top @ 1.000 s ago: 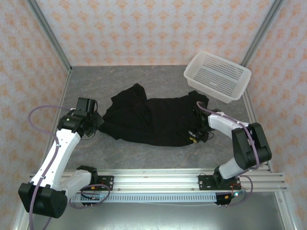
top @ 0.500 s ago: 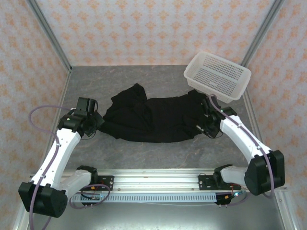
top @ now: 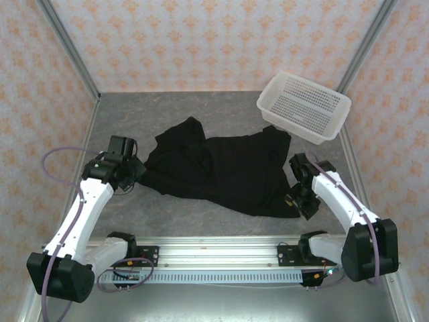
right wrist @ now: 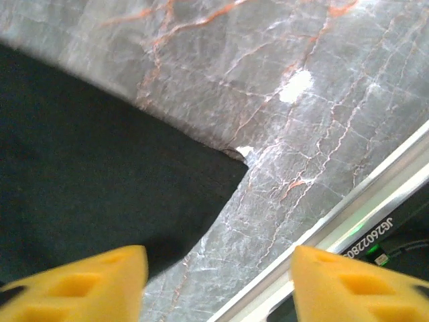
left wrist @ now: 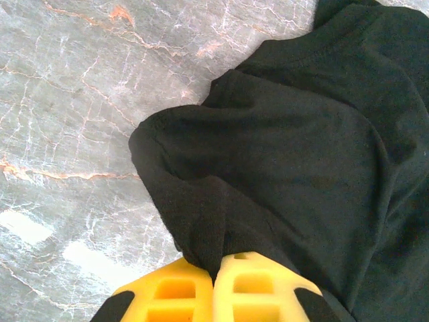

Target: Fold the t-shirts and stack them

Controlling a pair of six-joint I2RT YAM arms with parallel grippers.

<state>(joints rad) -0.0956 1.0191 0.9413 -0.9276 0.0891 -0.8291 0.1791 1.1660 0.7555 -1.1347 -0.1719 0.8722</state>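
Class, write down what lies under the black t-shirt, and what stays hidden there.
The black t-shirt lies crumpled on the grey marbled table, which shows bare around its edges. Anything beneath the cloth itself is covered and cannot be seen.

White perforated basket point(top: 303, 106) at grey table's point(top: 134, 114) far right corner

L end effector point(left wrist: 216, 270) | pads together, pinching blk t-shirt point(left wrist: 301, 154) fold | grey marble table point(left wrist: 67, 100)

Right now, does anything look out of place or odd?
The black t-shirt lies rumpled and unfolded, its left part bunched where the left gripper pinches it. The white basket sits askew at the far right corner.
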